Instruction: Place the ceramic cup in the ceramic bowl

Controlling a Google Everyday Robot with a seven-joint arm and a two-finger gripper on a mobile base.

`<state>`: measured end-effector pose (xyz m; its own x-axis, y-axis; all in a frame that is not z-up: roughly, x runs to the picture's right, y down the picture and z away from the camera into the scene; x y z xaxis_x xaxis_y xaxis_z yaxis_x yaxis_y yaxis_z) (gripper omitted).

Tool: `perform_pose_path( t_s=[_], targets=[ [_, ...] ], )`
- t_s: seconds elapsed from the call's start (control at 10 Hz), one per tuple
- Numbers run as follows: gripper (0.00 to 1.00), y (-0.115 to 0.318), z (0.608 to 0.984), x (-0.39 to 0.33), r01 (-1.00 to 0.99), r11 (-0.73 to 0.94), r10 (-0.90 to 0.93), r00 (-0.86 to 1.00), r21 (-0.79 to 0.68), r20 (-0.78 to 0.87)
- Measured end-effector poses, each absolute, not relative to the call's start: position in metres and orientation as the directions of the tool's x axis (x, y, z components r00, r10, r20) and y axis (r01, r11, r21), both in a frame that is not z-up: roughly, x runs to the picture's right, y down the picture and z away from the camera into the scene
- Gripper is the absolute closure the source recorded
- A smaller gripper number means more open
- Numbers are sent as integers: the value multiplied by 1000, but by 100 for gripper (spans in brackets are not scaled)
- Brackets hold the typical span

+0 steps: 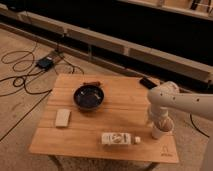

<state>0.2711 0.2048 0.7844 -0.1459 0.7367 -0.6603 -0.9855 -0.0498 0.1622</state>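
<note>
The gripper point(161, 119) is held at the cup point(163, 132), just above it by the table point(125, 107) edge; its grip cannot be told. If nudged, the cup could be knocked off. The bowl point(89, 96) is set well away.

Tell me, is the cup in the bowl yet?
Out. The cup sits on the table right under the gripper, apart from the bowl.

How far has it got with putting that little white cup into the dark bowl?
Nothing is finished yet. In hand: the gripper is down at the small cream ceramic cup, which stands near a corner of the wooden table; whether it grips is unclear. Left: lift the cup, carry it across and set it in the round dark glossy bowl, which holds no cup.
</note>
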Motion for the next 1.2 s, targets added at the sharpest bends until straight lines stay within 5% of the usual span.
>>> perform_pose_path(
  t_s=[0.4,1.2],
  targets=[
    [99,180,767,272,-983,26,759,-98,180,-643],
    [100,101,782,202,-948,304,757,179,96,-628]
  ],
)
